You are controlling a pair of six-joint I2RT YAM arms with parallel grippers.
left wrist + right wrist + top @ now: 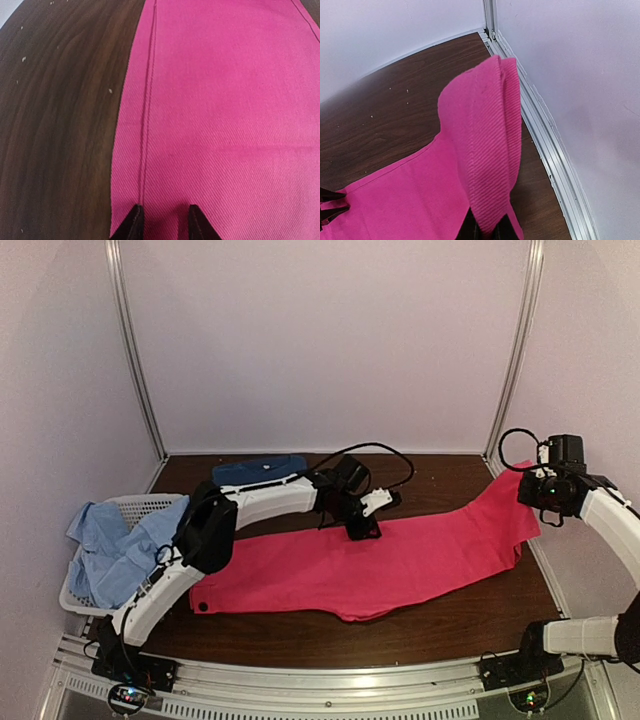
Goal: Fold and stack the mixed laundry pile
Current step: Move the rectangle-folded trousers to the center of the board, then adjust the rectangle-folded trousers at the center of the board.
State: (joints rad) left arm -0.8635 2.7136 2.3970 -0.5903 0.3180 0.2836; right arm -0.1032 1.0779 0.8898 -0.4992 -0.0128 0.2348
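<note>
You had the magenta-pink trousers (380, 565) spread over the counter (450, 625); they looked light, limp and likely to sag. Your left tool (166, 222) stood part-open over their far hem, and your right tool (487, 231) was clamped on the raised corner. Hems were the places to grip.

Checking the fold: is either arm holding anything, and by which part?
The right gripper pinches the pink trousers by their raised right end. The left gripper sits open at the trousers' far edge, with no grip visible.

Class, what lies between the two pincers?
The pink cloth spans it, from left pincer to right pincer, seen in the top view.
</note>
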